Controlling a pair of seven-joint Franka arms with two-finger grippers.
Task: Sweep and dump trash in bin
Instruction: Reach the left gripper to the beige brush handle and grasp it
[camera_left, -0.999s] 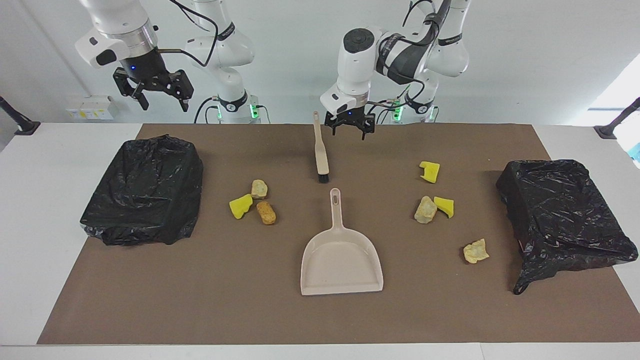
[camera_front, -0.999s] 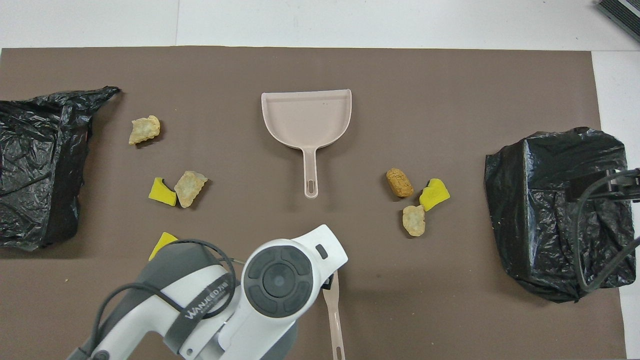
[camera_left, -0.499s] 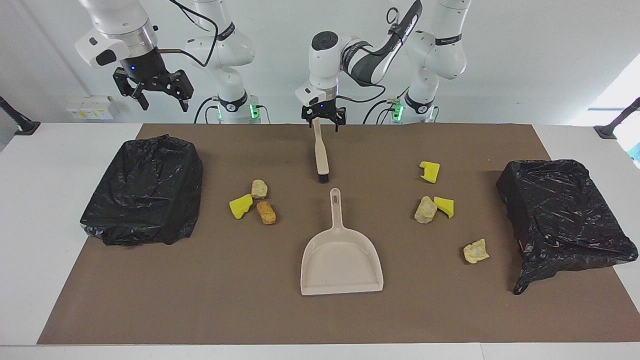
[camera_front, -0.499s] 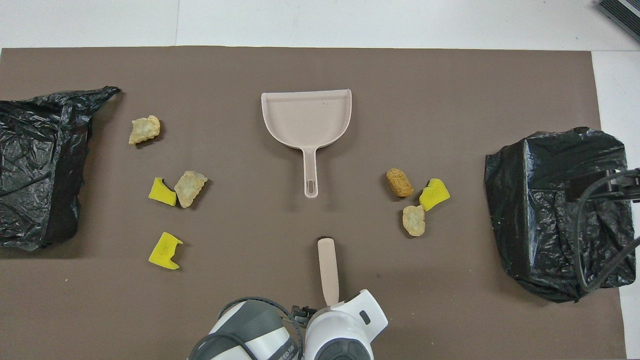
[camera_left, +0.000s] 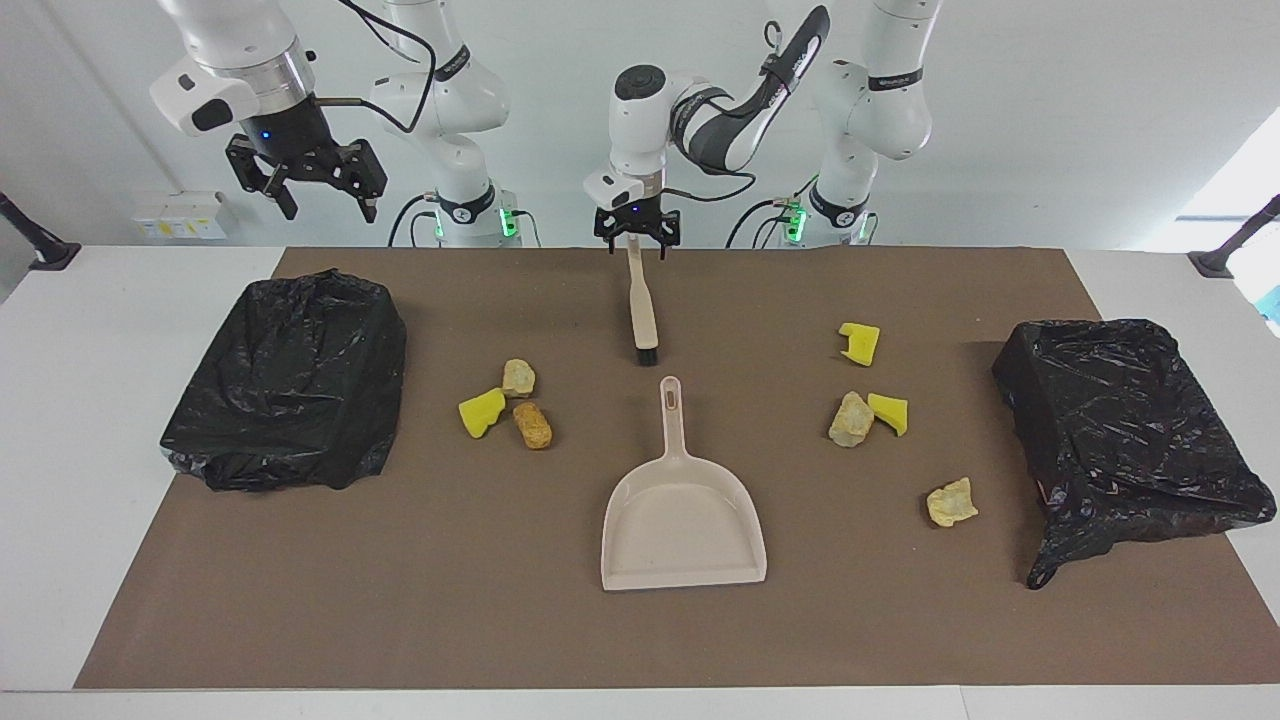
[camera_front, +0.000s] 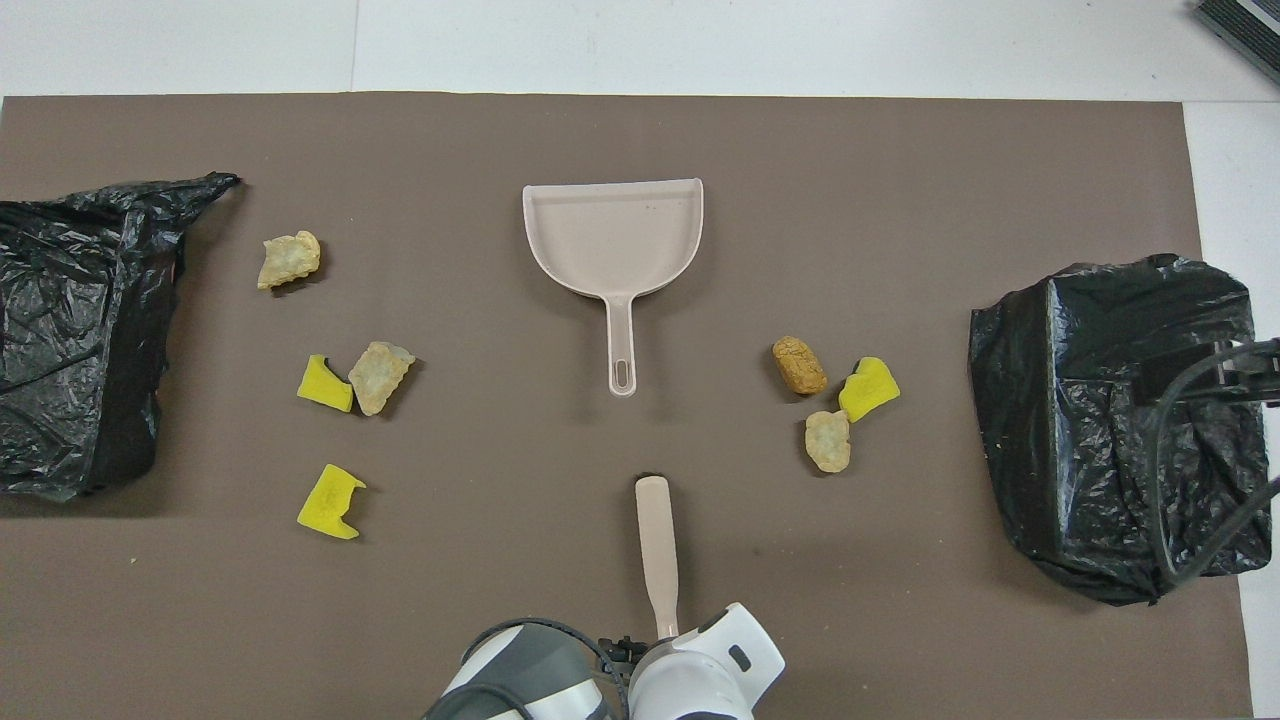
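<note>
Left end effector (camera_left: 634, 240): poised over the handle tip of the brush (camera_left: 641, 305), fingers spread a little to either side of it, nothing gripped yet; judged a lineup for a top-down pinch.
Brush: flat on the desk (camera_left: 300, 620), bristles toward the dustpan (camera_left: 683, 520), handle toward the robots for easy reach.
Dustpan: at 6 o'clock from the brush in the facing view, empty, mouth away from the robots.
Trash (camera_left: 505, 405): seven loose chunks, three at the dustpan's 10 o'clock, four from 1 to 3 o'clock, none swept.
Bins (camera_left: 285, 380): black-bagged, one at each desk end, so either pile has a short dump.
Right end effector (camera_left: 320, 200): waits high, fingers wide apart, empty, over the desk edge by its bin.
</note>
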